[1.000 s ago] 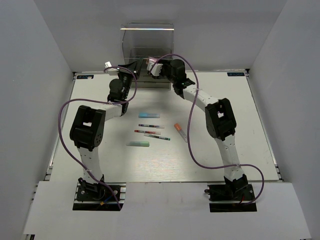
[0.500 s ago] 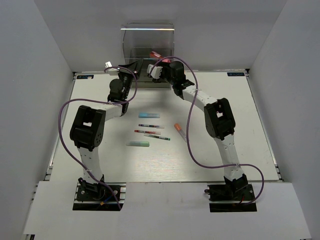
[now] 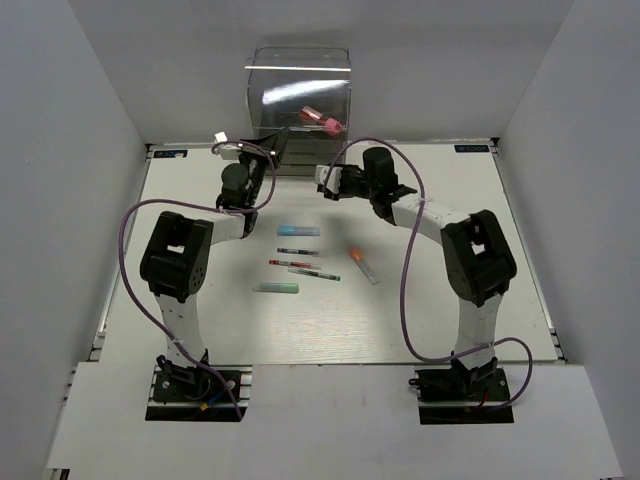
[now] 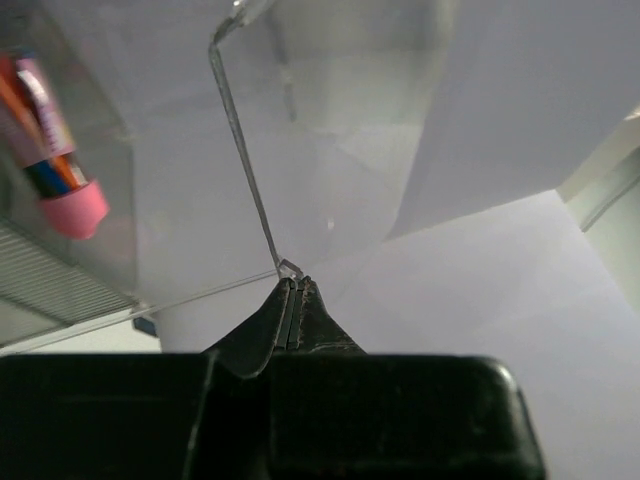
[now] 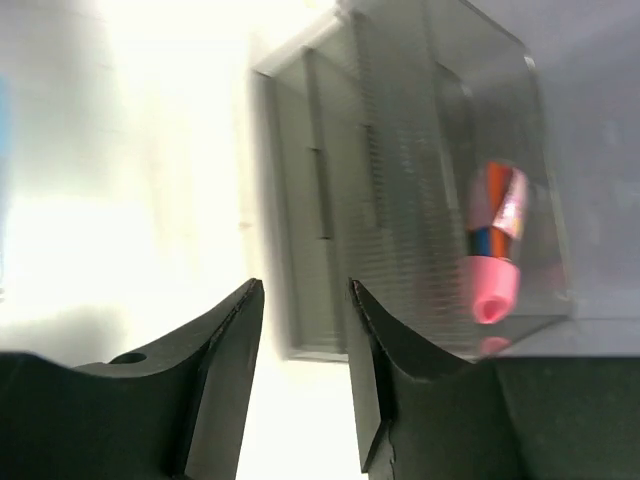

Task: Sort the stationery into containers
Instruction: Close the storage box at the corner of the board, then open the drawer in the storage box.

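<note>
On the bench (image 3: 525,250), nearest to the arm bases, lies one pale blue-green bar (image 3: 277,288). Just behind it lie three thin pens (image 3: 295,264), close together and almost parallel, with the short orange marker (image 3: 361,264) at their right. The second pale bar (image 3: 299,230) lies a little farther back. Behind these, the right tool (image 5: 305,290) hangs above the bench in front of the clear box (image 3: 290,85), its fingers spread and nothing between them. The left tool (image 4: 293,285) has its fingertips pressed together on a thin clear edge of this box. The pink tube (image 3: 322,119) lies inside the box, in its upper part.
</note>
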